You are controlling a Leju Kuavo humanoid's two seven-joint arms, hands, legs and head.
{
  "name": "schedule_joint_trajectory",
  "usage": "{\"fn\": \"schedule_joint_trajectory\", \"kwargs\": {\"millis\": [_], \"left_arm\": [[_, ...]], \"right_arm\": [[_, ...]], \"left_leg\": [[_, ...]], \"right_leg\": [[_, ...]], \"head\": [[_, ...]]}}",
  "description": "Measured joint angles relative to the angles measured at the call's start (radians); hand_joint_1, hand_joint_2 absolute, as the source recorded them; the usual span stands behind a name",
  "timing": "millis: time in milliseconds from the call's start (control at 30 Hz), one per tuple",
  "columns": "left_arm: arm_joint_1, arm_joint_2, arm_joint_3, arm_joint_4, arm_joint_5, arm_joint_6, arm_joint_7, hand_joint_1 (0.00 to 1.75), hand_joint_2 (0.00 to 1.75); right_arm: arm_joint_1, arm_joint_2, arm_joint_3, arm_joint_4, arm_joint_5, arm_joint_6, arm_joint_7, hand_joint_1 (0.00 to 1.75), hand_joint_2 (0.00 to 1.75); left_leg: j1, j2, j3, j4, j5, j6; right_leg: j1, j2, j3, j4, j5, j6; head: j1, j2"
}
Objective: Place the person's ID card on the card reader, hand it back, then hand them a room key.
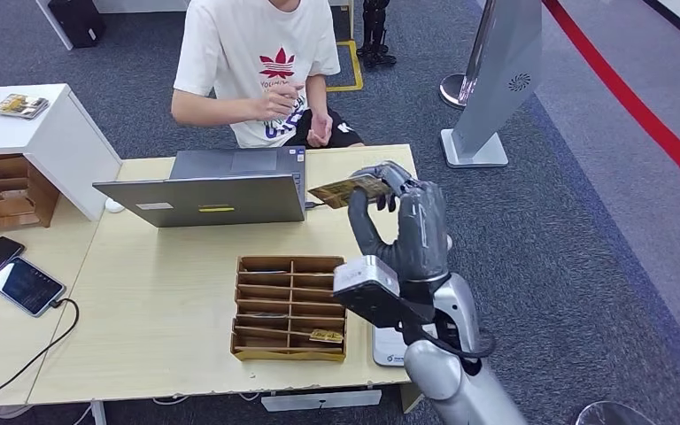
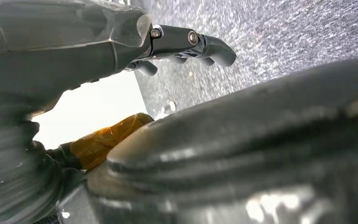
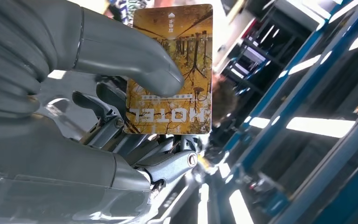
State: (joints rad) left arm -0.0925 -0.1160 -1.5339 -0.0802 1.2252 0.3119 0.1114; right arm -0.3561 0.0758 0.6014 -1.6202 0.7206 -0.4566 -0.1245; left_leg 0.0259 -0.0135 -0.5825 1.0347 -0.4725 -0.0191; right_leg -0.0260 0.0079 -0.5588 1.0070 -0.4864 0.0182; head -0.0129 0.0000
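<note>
Room key (image 1: 347, 190), a yellow card printed HOTEL, sits pinched between the thumb and fingers of my right hand (image 1: 405, 226), raised over the far right part of the table (image 1: 159, 301) beside the laptop (image 1: 208, 188), toward the seated person (image 1: 261, 66). My left hand (image 2: 186, 44) holds nothing, fingers open.

room key (image 3: 172, 70): you see a yellow-brown card printed "HOTEL" with a forest picture | state: pinched between thumb and fingers of the right robot hand (image 1: 405, 226) | pose: raised off the surface, sticking out past the fingertips | card reader (image 1: 388, 345): white, flat, just below that hand's wrist
</note>
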Motion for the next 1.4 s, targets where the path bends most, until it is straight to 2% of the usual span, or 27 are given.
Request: {"fn": "schedule_joint_trajectory", "kwargs": {"millis": [200, 300, 767, 1000, 1200, 1333, 1400], "left_arm": [[-0.015, 0.0, -0.01, -0.004, -0.095, -0.019, 0.034, 0.0, 1.75], [-0.016, 0.001, -0.014, -0.008, -0.115, -0.022, 0.034, 0.0, 1.75], [-0.016, 0.004, -0.017, -0.013, -0.124, -0.024, 0.033, 0.0, 1.75], [-0.036, 0.005, -0.017, -0.016, -0.249, -0.07, 0.072, 0.0, 1.75], [-0.04, 0.005, -0.017, -0.019, -0.275, -0.08, 0.076, 0.0, 1.75], [-0.041, 0.005, -0.017, -0.019, -0.278, -0.083, 0.077, 0.0, 1.75], [-0.042, 0.005, -0.017, -0.019, -0.275, -0.083, 0.077, 0.0, 1.75]], "right_arm": [[-0.162, 0.059, 0.06, 0.101, 0.04, 0.073, 0.056, 1.75, 1.75], [-0.209, 0.083, 0.077, 0.163, 0.051, 0.076, 0.055, 1.75, 1.75], [-0.242, 0.101, 0.092, 0.233, 0.057, 0.074, 0.047, 1.75, 1.75], [-0.396, 0.183, 0.151, 0.443, 0.234, 0.126, 0.147, 1.75, 1.75], [-0.439, 0.21, 0.165, 0.521, 0.318, 0.135, 0.174, 1.74, 1.75], [-0.447, 0.226, 0.184, 0.554, 0.347, 0.153, 0.177, 0.01, 1.75], [-0.447, 0.232, 0.196, 0.564, 0.35, 0.173, 0.176, 0.0, 1.75]], "left_leg": [[0.0, 0.0, 0.0, 0.0, 0.001, -0.001], [0.0, -0.001, 0.0, 0.0, 0.001, -0.001], [0.0, -0.001, -0.001, 0.0, 0.001, -0.001], [0.001, -0.001, -0.001, 0.0, 0.001, -0.002], [0.001, -0.001, -0.002, 0.0, 0.001, -0.002], [0.001, -0.001, -0.002, 0.0, 0.001, -0.002], [0.001, -0.001, -0.002, 0.0, 0.001, -0.002]], "right_leg": [[0.0, 0.0, 0.0, 0.001, 0.001, -0.001], [0.0, -0.001, 0.0, 0.001, 0.001, -0.001], [0.0, -0.001, -0.001, 0.001, 0.001, -0.001], [0.0, 0.0, -0.002, 0.002, 0.001, -0.001], [0.0, 0.0, -0.002, 0.002, 0.001, -0.001], [0.0, 0.0, -0.003, 0.002, 0.001, -0.001], [0.0, 0.0, -0.003, 0.002, 0.001, -0.001]], "head": [[0.0, 0.0], [0.0, 0.0], [0.0, 0.0], [0.0, 0.0], [0.0, 0.0], [0.0, 0.0], [0.0, 0.0]]}}
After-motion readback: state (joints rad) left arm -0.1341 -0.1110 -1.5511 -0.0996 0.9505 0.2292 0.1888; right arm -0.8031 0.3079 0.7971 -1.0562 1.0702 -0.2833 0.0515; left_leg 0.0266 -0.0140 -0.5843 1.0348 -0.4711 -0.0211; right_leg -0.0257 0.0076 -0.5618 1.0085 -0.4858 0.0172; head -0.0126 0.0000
